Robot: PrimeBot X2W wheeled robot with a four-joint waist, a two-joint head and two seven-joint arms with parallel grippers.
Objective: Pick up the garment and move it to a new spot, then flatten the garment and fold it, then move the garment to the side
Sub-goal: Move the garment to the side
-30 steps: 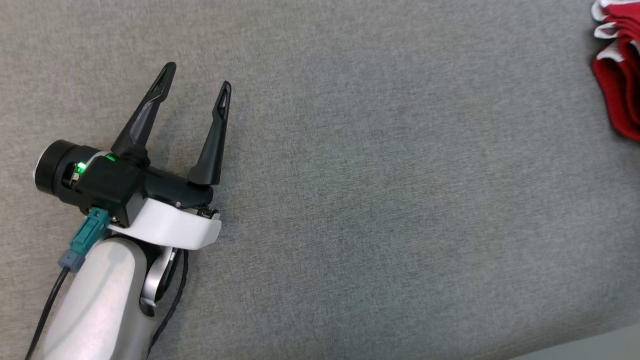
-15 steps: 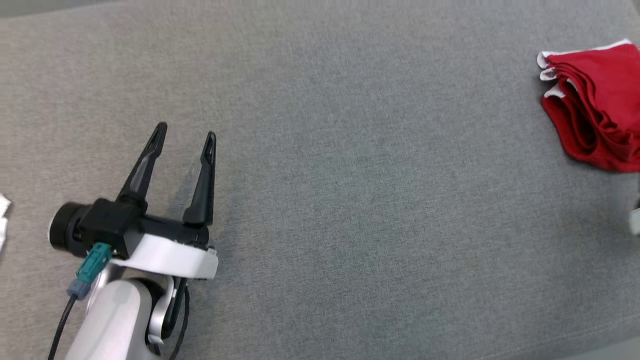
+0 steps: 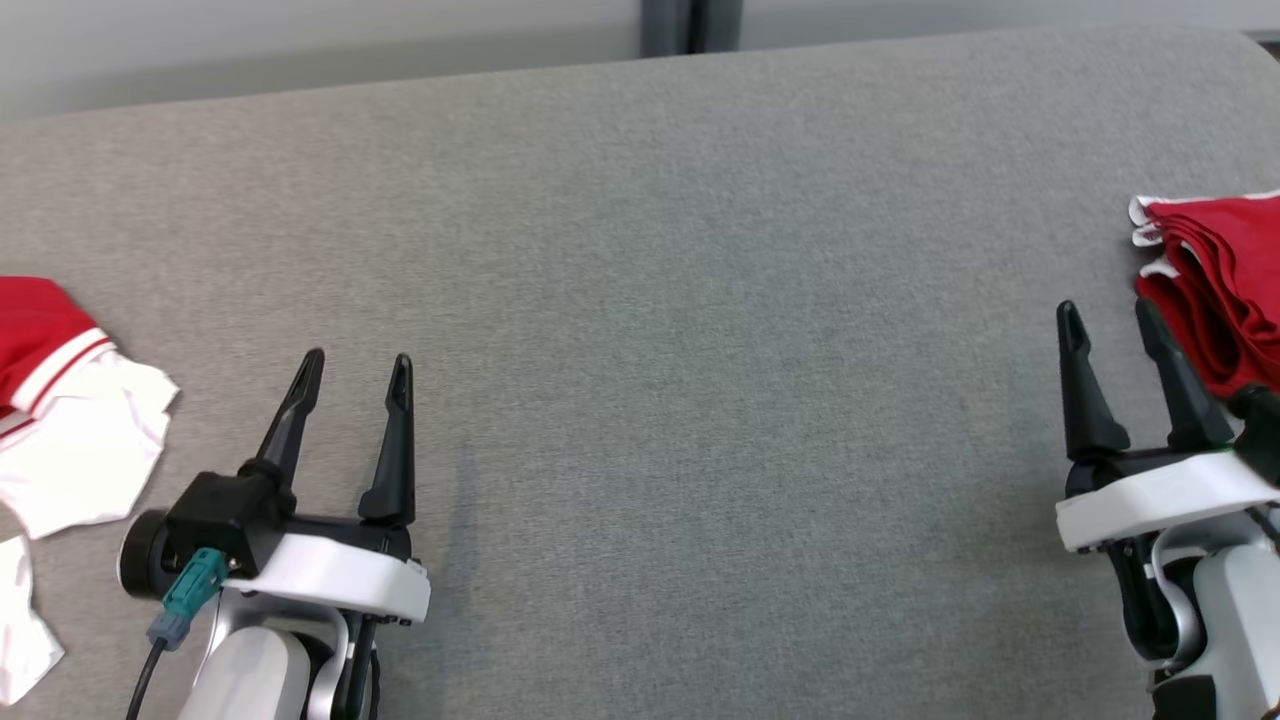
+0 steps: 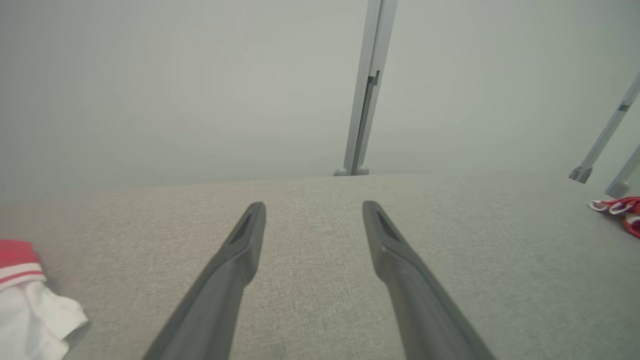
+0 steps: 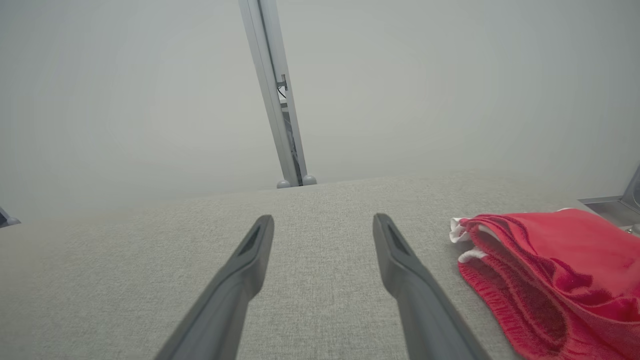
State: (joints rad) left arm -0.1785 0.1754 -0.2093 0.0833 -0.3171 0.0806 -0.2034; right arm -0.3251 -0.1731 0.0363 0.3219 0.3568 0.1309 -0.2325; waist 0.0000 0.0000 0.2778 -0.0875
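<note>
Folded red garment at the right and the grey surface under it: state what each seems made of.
The folded red garment with white trim looks like soft matte knit fabric: its edges show a looped, ribbed texture. The flat grey surface looks like matte woven cloth, with a fine speckled weave; what lies beneath is hidden.

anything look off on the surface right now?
Nothing spilled or damaged. The folded red garment sits neatly at the right edge, beside the right tool. Only untidy item: a red-and-white garment lying crumpled at the left edge, apart from the left tool. Both tools are open and empty.
</note>
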